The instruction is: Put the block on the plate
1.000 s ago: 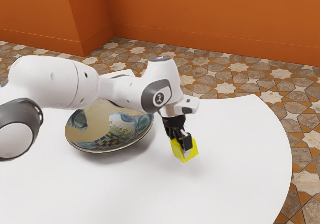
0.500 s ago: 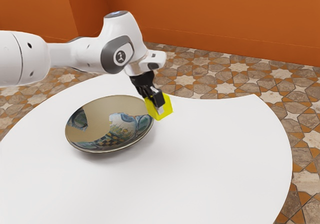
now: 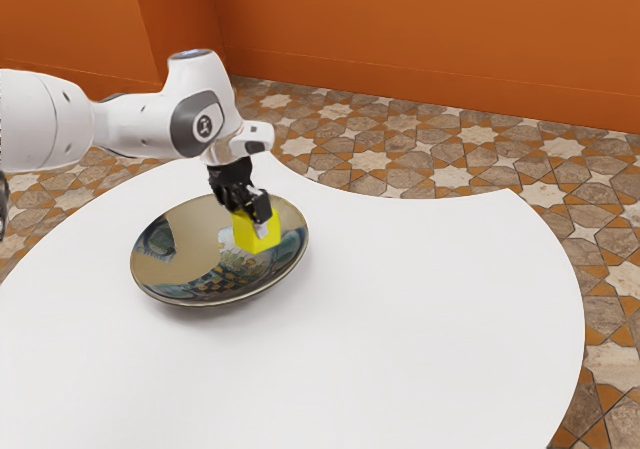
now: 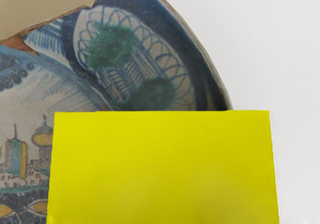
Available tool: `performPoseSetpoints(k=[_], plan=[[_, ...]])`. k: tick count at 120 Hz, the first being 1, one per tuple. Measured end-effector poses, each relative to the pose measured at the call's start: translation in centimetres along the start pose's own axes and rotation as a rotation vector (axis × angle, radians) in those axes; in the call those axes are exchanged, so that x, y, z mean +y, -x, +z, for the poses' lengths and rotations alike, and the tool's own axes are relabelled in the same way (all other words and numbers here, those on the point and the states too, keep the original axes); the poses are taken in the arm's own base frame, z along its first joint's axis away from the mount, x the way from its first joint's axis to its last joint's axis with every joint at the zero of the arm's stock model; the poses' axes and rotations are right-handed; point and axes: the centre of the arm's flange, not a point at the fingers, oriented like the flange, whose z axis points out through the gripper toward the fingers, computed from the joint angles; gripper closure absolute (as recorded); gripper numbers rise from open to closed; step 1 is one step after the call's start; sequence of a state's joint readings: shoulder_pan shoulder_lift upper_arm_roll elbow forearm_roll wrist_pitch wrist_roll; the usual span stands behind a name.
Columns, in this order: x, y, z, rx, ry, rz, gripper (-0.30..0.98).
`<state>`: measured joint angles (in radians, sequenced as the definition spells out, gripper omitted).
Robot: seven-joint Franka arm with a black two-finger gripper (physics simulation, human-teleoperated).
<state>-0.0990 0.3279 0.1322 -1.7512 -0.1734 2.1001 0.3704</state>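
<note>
The pincer (image 3: 255, 226) grips the yellow block (image 3: 266, 242) at its tips, seemingly above the painted plate (image 3: 185, 261) but off-centre, so the coming move is probably inward, then down.

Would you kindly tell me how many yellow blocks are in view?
1: the yellow block, held in the jaws above the plate. Another could be hidden behind the arm.
</note>
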Motion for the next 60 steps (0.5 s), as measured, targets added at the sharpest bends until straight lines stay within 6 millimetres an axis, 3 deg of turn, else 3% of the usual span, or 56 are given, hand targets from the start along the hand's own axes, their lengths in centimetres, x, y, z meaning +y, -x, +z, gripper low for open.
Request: performPoseSetpoints(k=[40, 60], plan=[[-6.3, 1.6, 3.7, -0.06, -0.013, -0.096, 0.31], [-7.1, 1.8, 4.3, -0.069, -0.013, -0.108, 0.2]])
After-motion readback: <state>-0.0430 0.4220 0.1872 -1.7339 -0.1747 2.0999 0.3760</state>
